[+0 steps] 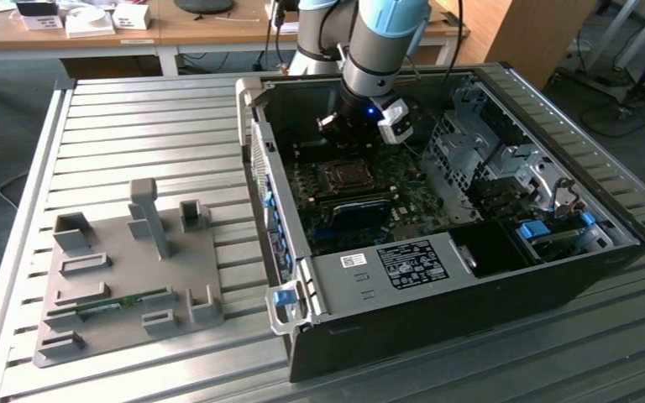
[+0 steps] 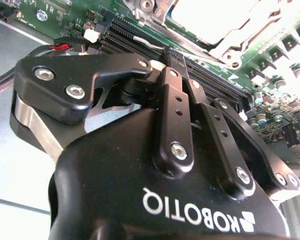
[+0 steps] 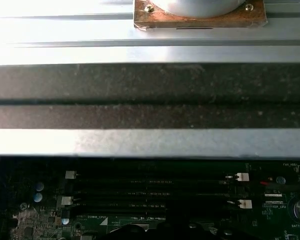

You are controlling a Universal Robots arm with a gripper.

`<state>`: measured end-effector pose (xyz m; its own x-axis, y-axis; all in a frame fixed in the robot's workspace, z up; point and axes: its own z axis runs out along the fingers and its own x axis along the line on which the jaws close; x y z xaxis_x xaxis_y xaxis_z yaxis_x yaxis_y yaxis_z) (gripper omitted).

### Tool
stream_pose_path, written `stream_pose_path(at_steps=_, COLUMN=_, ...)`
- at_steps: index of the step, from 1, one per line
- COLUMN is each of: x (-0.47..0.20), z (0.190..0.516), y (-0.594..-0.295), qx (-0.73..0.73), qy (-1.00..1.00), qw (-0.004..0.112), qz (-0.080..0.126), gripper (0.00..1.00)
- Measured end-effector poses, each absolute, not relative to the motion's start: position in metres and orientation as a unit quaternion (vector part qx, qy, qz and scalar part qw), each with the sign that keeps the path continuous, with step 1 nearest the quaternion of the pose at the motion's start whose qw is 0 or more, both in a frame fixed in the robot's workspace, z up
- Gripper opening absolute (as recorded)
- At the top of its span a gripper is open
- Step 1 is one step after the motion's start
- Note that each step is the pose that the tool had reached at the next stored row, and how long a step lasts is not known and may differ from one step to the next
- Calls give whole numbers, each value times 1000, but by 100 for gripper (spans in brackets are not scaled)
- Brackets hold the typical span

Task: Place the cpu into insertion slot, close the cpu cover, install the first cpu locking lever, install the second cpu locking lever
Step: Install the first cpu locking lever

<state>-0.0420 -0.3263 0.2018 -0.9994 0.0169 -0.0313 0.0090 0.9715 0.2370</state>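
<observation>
Grey fixture tray (image 1: 132, 277) is lying on the slatted table (image 1: 154, 109), at nine o'clock from the open computer case (image 1: 446, 277) in the exterior view. Inside the case, the pincer (image 1: 345, 138) is hovering clenched at twelve o'clock from the insertion slot (image 1: 348, 176), its fingertips (image 2: 171, 75) meeting over black memory slots (image 2: 130, 37) in the second wrist view.

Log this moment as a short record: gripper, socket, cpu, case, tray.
gripper: shut, low over the memory slots, next to the socket
insertion slot: on the motherboard inside the open computer case
cpu: cannot tell whether seated
fixture tray: on the slatted table, to the exterior view's left of the case, holding a memory stick
</observation>
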Motion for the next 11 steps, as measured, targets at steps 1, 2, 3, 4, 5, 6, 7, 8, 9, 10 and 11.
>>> stream_pose_path(at_steps=1, x=-42, z=202, y=-326, qx=8, qy=993, qw=17, qz=119, gripper=11)
stream_pose_path(at_steps=2, x=-42, z=202, y=-326, qx=8, qy=993, qw=17, qz=119, gripper=11)
stream_pose_path(at_steps=3, x=-42, z=202, y=-326, qx=8, qy=993, qw=17, qz=119, gripper=11)
stream_pose_path(at_steps=4, x=-42, z=202, y=-326, qx=8, qy=993, qw=17, qz=119, gripper=11)
stream_pose_path(at_steps=5, x=-42, z=202, y=-326, qx=8, qy=993, qw=17, qz=119, gripper=11)
stream_pose_path(at_steps=6, x=-42, z=202, y=-326, qx=8, qy=993, qw=17, qz=119, gripper=11)
stream_pose_path(at_steps=7, x=-42, z=202, y=-326, qx=9, qy=993, qw=17, qz=119, gripper=11)
stream_pose_path(at_steps=8, x=-42, z=202, y=-326, qx=11, qy=993, qw=17, qz=119, gripper=11)
stream_pose_path(at_steps=9, x=-42, z=202, y=-325, qx=12, qy=993, qw=17, qz=119, gripper=11)
stream_pose_path(at_steps=10, x=-42, z=202, y=-325, qx=14, qy=993, qw=17, qz=119, gripper=11)
stream_pose_path(at_steps=11, x=-42, z=202, y=-325, qx=15, qy=993, qw=18, qz=119, gripper=11)
